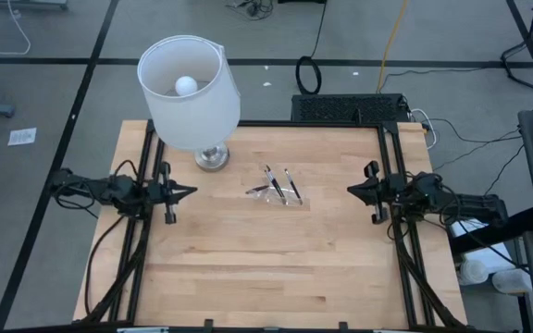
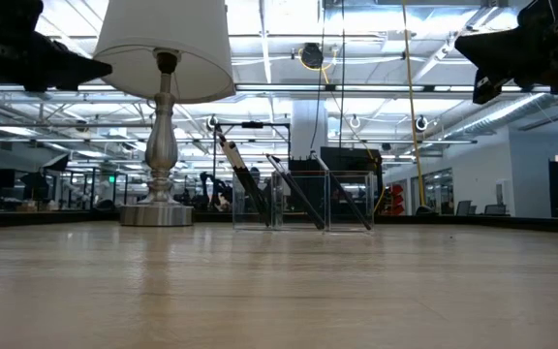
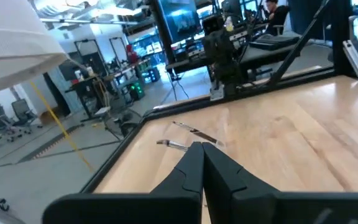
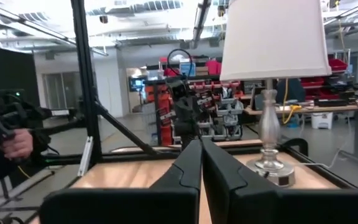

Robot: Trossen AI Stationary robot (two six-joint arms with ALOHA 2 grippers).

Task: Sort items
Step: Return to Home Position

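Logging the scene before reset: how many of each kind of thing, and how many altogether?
Lamp: 1
Clear organizer: 1
Brushes in the organizer: 3 distinguishable, maybe more overlapping
Grippers: 2, left gripper and right gripper, both shut, at the table's sides
Total: at least 7

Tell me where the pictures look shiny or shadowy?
Low view: bright ceiling lights behind leave the left gripper and right gripper as dark shapes, and the table shows a pale sheen. High view: even light, the clear tray barely glinting. Right wrist view: the lamp shade looks bright white.
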